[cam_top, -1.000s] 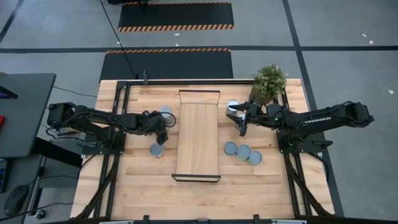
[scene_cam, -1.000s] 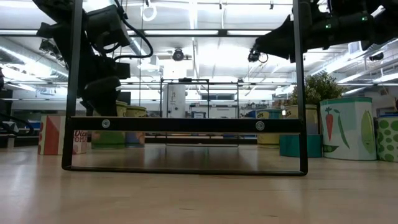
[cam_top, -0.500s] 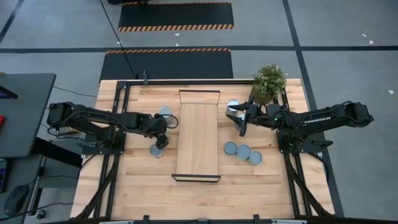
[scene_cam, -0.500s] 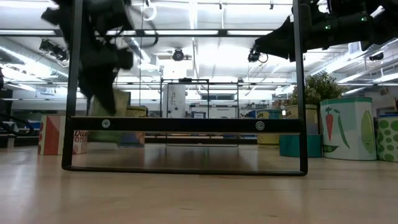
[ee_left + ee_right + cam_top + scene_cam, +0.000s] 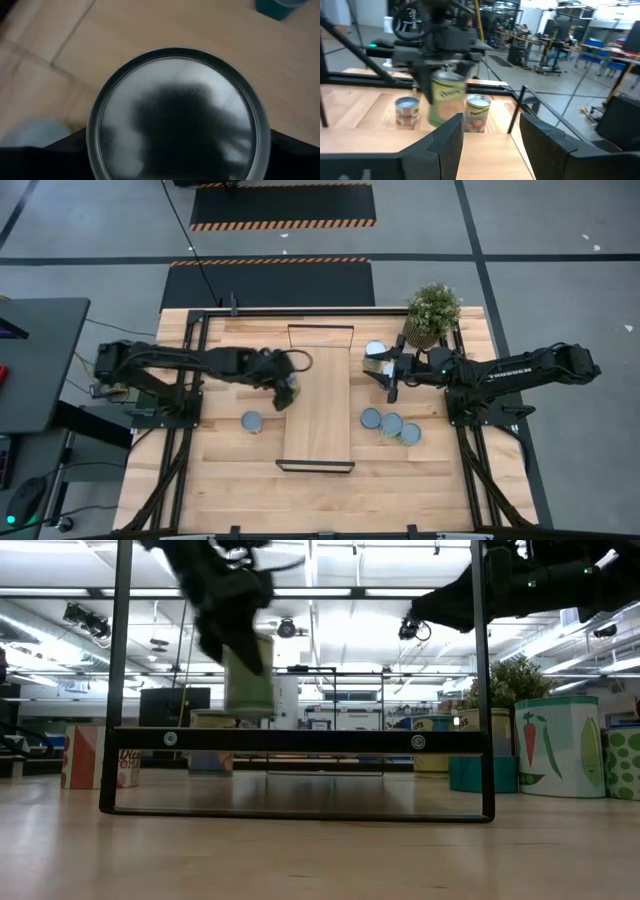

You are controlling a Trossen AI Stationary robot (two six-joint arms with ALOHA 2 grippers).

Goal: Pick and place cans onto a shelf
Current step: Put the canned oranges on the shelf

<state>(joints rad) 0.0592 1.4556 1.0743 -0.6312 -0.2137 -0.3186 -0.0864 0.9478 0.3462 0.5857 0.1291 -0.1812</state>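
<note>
Cans are all still off the shelf (image 5: 318,405), whose board lies bare, so the job looks barely begun. One can (image 5: 248,676) hangs clamped in the left gripper (image 5: 285,390), above the shelf's edge at about nine o'clock from the board's middle. Another can (image 5: 251,421) stands on the table at about eight o'clock, three cans (image 5: 390,425) cluster at about four o'clock, and one more (image 5: 375,349) sits near the plant (image 5: 432,310). The right gripper (image 5: 390,375) waits at two o'clock, fingers part open, empty.

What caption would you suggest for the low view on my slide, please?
Left gripper carries a can in the air above the shelf.
</note>
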